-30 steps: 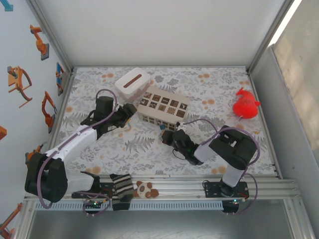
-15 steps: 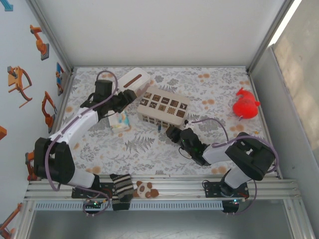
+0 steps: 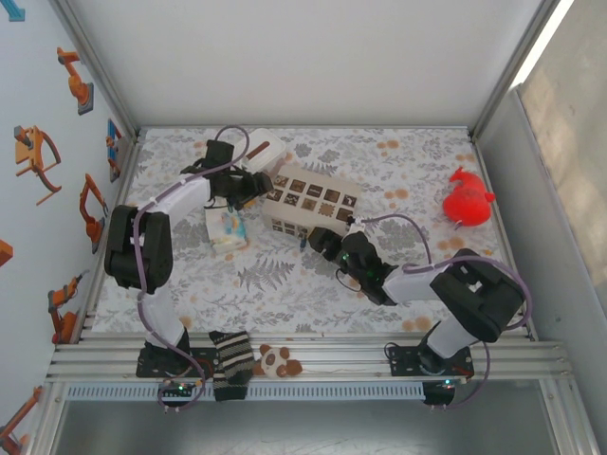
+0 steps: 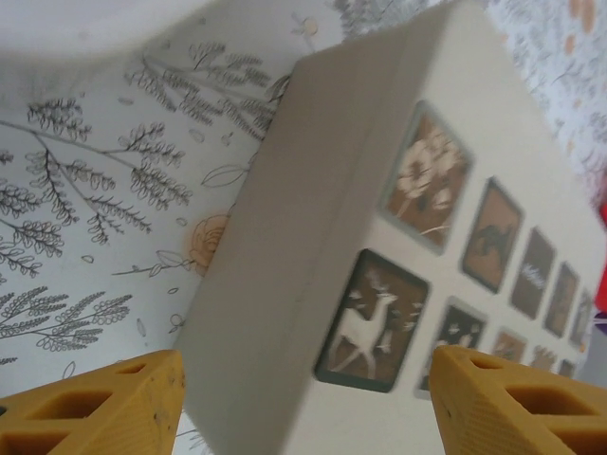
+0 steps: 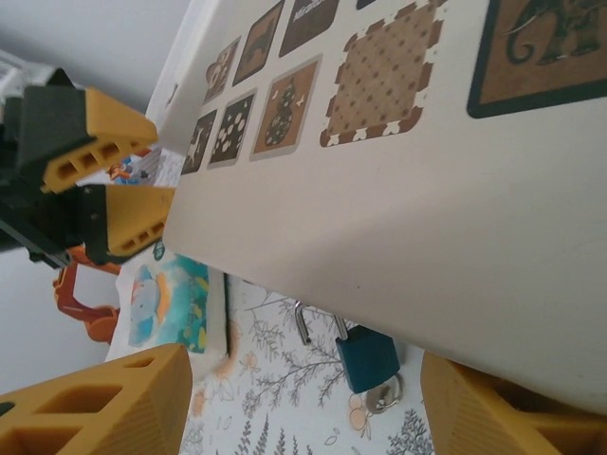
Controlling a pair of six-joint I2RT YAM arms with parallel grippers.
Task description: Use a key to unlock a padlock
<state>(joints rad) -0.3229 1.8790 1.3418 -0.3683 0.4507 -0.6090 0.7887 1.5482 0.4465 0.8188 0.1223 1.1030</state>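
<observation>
1. We are holding our right fingers wide apart and empty, aimed at the near side of the beige box, above and past the small dark-teal padlock with a silver shackle.
2. The padlock is lying on the floral-patterned bench near its middle. It sits just beside the near long side of the beige rectangular box with picture tiles on top.
3. Our left fingers are spread wide too, gripping nothing, with the box's left end between them.
4. We are judging this step as the reach for the box with both hands. The padlock's shackle is tucked close under the box edge, but we are advising closing both hands on the box, not on the teal body.
5. A small metal ring is lying at the body's end; we cannot tell whether a key is on it.
</observation>
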